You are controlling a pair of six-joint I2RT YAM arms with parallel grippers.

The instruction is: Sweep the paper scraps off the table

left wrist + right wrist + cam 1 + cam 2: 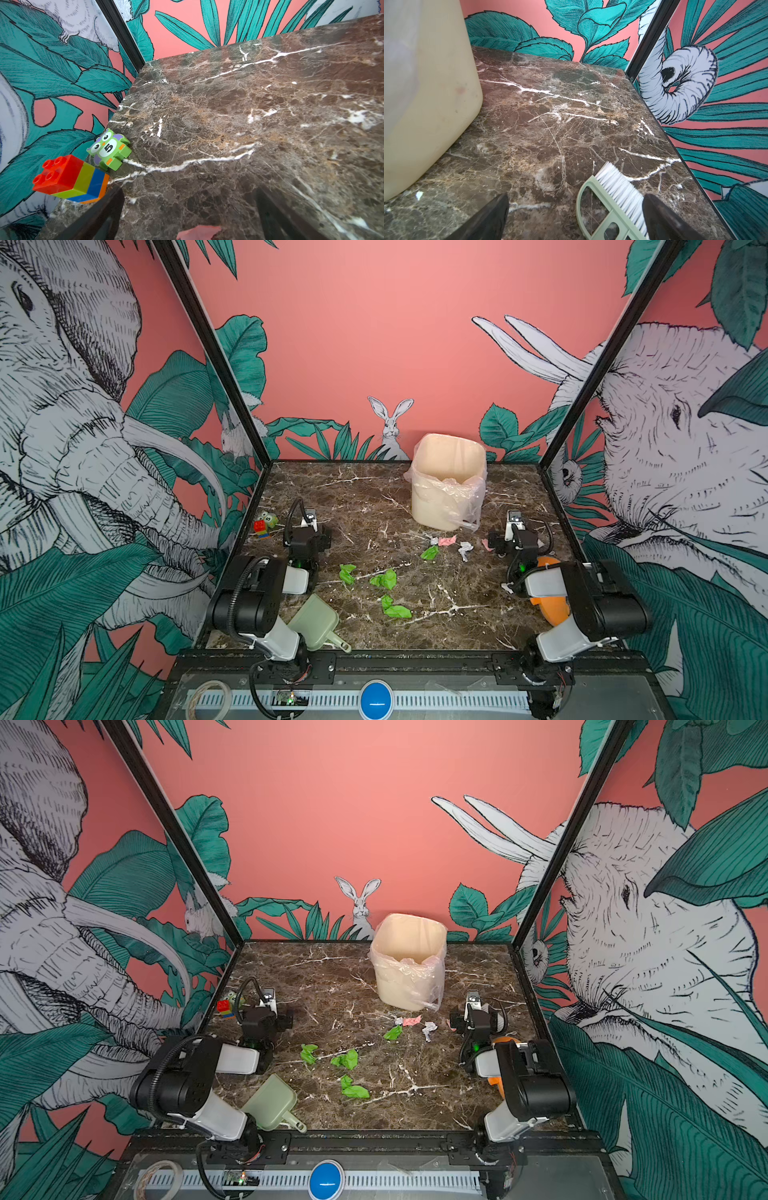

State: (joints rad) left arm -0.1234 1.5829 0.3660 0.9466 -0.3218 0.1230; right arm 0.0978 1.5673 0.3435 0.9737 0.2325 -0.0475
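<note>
The desk (365, 489) carries the lined bin (446, 485) at the back and the dustpan (313, 620) at its front left. The brush (616, 195) lies just below the right jaws; these and the left jaws gape wide, empty. Best to grip its green frame, not the bristles. The paper scraps (386, 580) lie scattered mid-desk, before the bin.

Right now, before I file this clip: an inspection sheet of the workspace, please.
Surface: table, dark marble with white veins, littered mid-area.
Job's things: paper scraps, green, pink and white, all loose on the table; dustpan front left; brush lying by the right claw.
Clutter: toy blocks at the left edge; lined bin at the back; orange toy under the right arm.
Claws: left claw and right claw open, empty.
Cables: black cables looped at both wrists.
Surroundings: jungle-mural walls, black frame posts.
</note>
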